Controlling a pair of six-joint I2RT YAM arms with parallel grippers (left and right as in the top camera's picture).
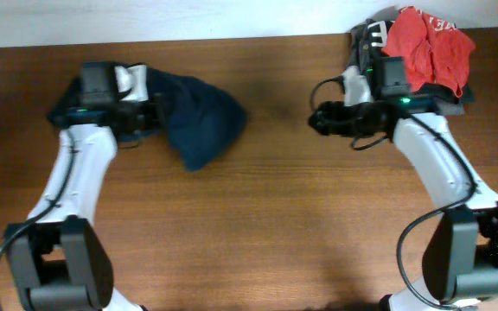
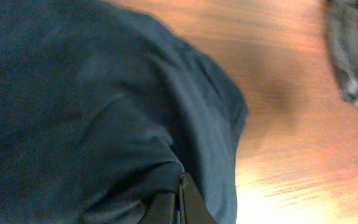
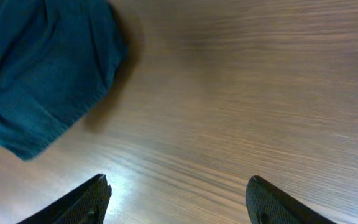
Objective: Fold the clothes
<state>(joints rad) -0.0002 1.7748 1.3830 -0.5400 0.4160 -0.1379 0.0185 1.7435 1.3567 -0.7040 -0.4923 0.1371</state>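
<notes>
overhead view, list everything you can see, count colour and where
table: one, brown wood grain, under everything
navy shorts: one, dark navy blue, bunched up on the robot's left side of the table
red garment: one, red with white lettering, crumpled at the far edge on the robot's right side
dark garments: count unclear, grey and black, under the red garment
arms: two, white with black joints, one on each side of the table
left hand: one, black, shut on the navy shorts
right hand: one, black, open over bare wood, holding nothing
</notes>
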